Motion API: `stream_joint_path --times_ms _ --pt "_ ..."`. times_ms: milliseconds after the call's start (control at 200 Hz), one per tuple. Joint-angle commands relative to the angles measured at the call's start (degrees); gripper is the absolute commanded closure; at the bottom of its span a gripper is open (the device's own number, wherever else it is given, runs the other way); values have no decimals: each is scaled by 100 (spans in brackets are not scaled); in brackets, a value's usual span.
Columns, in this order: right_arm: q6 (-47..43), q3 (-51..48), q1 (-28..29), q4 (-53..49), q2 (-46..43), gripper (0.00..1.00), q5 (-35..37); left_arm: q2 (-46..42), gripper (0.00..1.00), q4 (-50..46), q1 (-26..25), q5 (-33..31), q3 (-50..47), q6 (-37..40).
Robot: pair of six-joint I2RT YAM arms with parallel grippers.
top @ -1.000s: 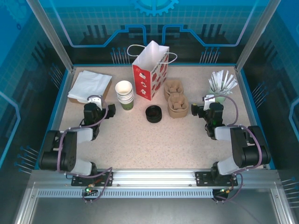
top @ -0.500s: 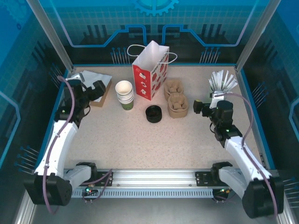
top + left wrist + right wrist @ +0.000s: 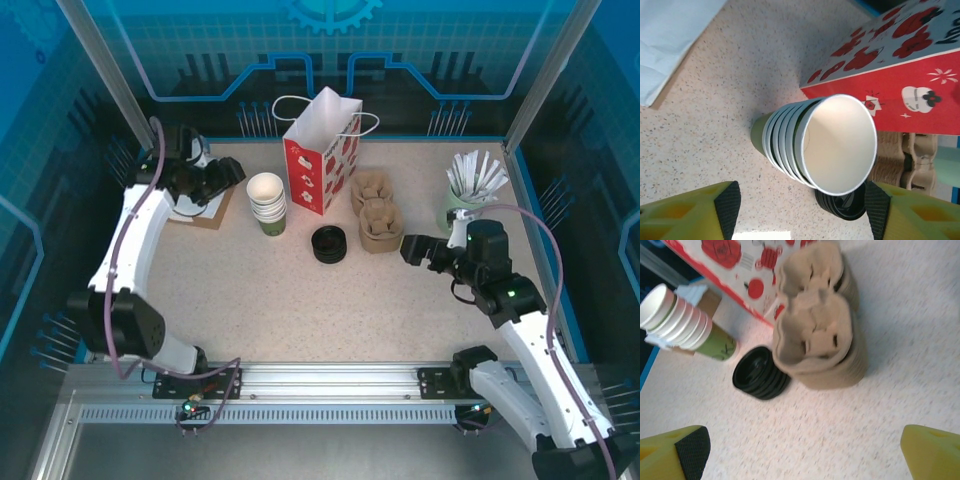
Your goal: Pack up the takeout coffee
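Observation:
A stack of dark green paper cups (image 3: 266, 203), white inside, stands left of the red-and-white gift bag (image 3: 322, 152). None of the cups has a lid on. A stack of black lids (image 3: 329, 244) lies in front of the bag. My left gripper (image 3: 224, 177) hangs open just left of the cups. In the left wrist view the cup stack (image 3: 815, 145) sits ahead between the spread fingers (image 3: 729, 207), with the lids (image 3: 842, 205) behind it. My right gripper (image 3: 413, 250) is open, right of the lids (image 3: 761, 374), with nothing in it.
A stack of brown pulp carriers (image 3: 378, 222) stands right of the lids, close to my right gripper. A pale green tumbler of white-wrapped sticks (image 3: 470, 185) is at the far right. White napkins on a brown board (image 3: 670, 40) lie at the far left under my left arm.
Both arms have unfolded from their low rest. The left gripper rose and moved toward the back beside the cups. The right gripper moved forward and left toward the carriers.

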Motion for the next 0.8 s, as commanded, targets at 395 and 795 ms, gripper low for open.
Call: stream_joint_path --times_ms 395,795 --pt "353 366 664 -549 476 0 441 1293 61 -410 -242 426 748 174" --pt "344 419 685 -561 598 0 467 1518 87 -368 -420 478 998 96"
